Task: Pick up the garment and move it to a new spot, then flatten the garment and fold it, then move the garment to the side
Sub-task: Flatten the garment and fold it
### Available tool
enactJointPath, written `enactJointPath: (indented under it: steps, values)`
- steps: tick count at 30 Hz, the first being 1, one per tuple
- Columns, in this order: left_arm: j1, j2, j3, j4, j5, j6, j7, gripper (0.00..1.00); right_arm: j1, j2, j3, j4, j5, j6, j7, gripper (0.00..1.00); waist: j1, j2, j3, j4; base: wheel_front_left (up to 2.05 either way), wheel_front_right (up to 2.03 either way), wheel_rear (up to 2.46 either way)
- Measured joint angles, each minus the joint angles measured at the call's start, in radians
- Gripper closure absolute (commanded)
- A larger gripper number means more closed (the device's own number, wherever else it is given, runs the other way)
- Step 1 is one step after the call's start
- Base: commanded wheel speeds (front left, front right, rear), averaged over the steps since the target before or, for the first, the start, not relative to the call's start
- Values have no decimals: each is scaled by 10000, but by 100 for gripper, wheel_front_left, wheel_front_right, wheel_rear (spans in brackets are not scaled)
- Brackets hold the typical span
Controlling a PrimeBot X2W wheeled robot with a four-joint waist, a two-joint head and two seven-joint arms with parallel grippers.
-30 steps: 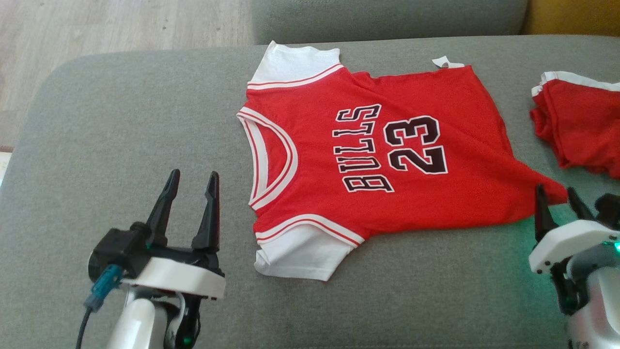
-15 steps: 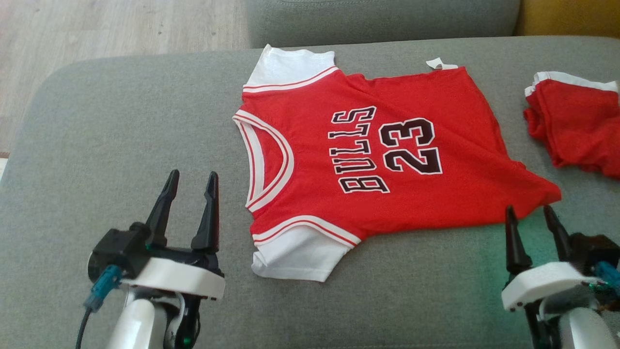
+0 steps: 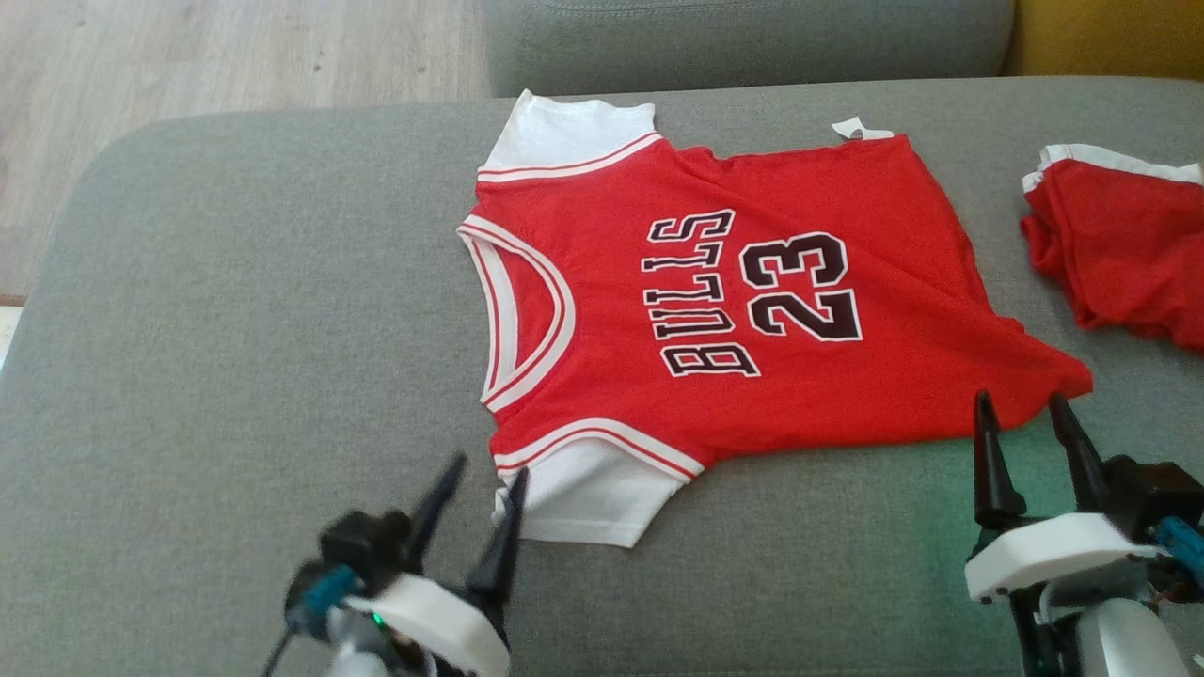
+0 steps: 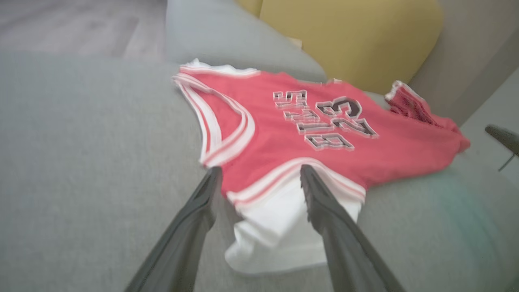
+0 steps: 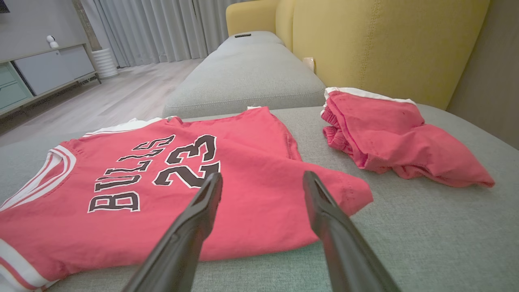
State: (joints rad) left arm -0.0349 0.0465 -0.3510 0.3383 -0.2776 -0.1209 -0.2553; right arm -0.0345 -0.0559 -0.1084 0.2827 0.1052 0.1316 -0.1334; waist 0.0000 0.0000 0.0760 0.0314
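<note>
Grey sofa seat [image 3: 235, 282] carries the items; wooden floor [image 3: 235, 56] shows at the upper left of the head view.

Count: one red jersey [image 3: 724, 404], one pair of red shorts [image 3: 1119, 254], two claws.

The jersey lies flat, front up, at centre frame. Its long axis runs left to right: neck opening toward frame left, hem toward frame right, lettering reading sideways. The upper sleeve [image 3: 564, 132] points to the top of the frame, the lower sleeve [image 3: 588, 494] to the bottom. The shorts lie crumpled at the right edge, apart from the jersey.

Left claw [image 3: 487, 470], lower left of centre, is spread, with its tips at the lower sleeve's edge. Contact cannot be confirmed because the view is blurred. Right claw [image 3: 1021, 402], lower right, is spread just below the hem corner and holds nothing.
</note>
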Motion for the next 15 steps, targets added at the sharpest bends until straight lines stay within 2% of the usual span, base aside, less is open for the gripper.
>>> enactJointPath:
  steps: [6, 15]
  values:
    - [-340, 25, -756, 1705, -474, -35, 0, 0, -1, 2, 6, 48, 4, 0, 2, 0, 0, 0, 45, -75, 0, 0, 0]
    - [-1065, 130, -1285, 2698, -619, -36, 2, 0, -6, 2, 35, 171, 8, 0, 4, 0, 0, 0, 137, -206, 0, 0, 0]
